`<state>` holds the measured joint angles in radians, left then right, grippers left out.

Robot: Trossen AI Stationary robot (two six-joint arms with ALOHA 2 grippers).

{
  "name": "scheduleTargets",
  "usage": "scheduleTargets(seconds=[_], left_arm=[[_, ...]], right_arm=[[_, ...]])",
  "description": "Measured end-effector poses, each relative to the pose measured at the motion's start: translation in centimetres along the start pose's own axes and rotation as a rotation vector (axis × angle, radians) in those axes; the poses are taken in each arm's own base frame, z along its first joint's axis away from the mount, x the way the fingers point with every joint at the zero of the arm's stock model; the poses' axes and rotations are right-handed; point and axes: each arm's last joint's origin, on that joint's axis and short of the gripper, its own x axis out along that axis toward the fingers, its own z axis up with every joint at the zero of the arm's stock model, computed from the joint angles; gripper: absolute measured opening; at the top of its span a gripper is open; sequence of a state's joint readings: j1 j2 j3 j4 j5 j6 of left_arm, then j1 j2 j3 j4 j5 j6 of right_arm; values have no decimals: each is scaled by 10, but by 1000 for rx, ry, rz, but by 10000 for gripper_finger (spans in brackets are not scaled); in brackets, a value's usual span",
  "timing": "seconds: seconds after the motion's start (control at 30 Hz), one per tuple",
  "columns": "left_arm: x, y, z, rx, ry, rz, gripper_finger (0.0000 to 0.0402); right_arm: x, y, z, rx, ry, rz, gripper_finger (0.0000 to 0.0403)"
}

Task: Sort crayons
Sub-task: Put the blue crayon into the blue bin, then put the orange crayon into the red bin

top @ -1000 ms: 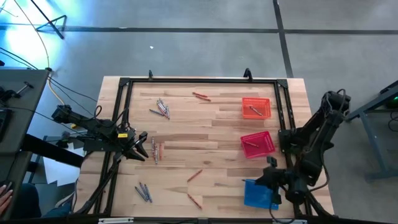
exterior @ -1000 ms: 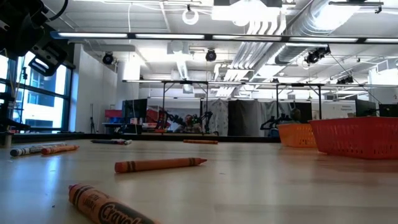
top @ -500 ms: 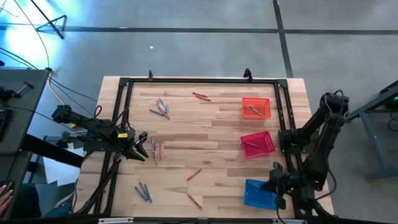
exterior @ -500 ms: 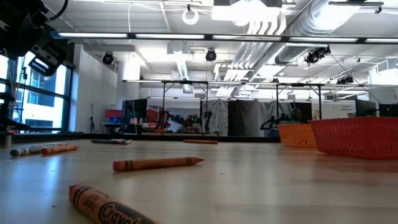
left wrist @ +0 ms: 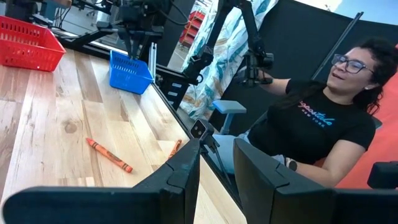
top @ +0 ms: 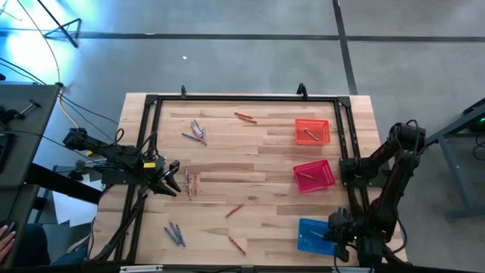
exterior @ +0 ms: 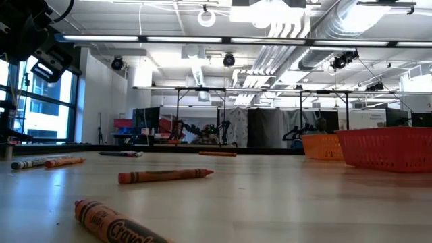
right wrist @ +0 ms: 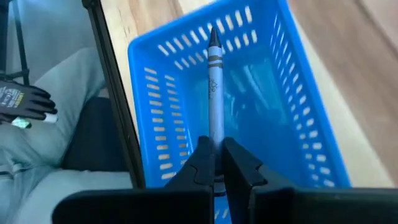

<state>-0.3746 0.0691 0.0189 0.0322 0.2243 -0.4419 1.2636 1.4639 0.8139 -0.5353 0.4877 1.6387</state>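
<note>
We see a grey crayon (right wrist: 214,93) pinched between the fingers of the right end effector (right wrist: 214,163), its tip pointing out over the inside of the blue basket (right wrist: 305,124). In the high view that end effector (top: 339,230) sits at the right edge of the blue basket (top: 313,235), at the tabletop's near right corner.

The other crayons lie scattered on the tabletop (top: 258,155): a grey cluster (top: 197,132) at the far left, a red one (top: 244,117) near the far edge, a grey and orange group (top: 189,182) just beside the left end effector (top: 173,179), one orange crayon (top: 234,211) near the middle, a few grey ones (top: 175,233) at the near left and an orange one (top: 237,244) by the near edge. One crayon lies in the orange basket (top: 312,130), and the red basket (top: 314,175) seems to hold some too, though we cannot make them out well.

In the low view the nearest orange crayon (exterior: 111,221) carries a label reading "Crayola", cut off by the picture's edge; behind it lies another orange crayon (exterior: 165,175).

The left end effector hovers over the tabletop's left side, its fingers (left wrist: 180,180) spread with nothing between them. Its wrist view shows an orange crayon (left wrist: 109,155) on the wood and, beyond the tabletop, a seated person (left wrist: 317,124) in a black T-shirt with writing too small for us to read.
</note>
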Motion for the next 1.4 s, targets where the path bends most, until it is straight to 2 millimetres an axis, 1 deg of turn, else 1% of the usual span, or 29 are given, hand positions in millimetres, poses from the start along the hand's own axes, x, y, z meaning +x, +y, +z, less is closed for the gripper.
scheduleTargets(seconds=[0.23,0.73,0.83,1.07,1.2,1.3,1.4], left_arm=[[0,0,0,0,0,0,86],[0,0,0,0,0,0,86],[0,0,0,0,0,0,86],[0,0,0,0,0,0,86],[0,0,0,0,0,0,86],[0,0,0,0,0,0,86],[0,0,0,0,0,0,86]], right_arm=[[0,0,-1,23,42,-2,1],[0,0,-1,24,43,-2,2],[0,0,-1,24,49,-1,15],[0,0,-3,71,122,-11,74],[0,0,-3,69,119,-11,89],[0,3,3,63,87,-7,90],[-3,13,20,-2,41,23,89]])
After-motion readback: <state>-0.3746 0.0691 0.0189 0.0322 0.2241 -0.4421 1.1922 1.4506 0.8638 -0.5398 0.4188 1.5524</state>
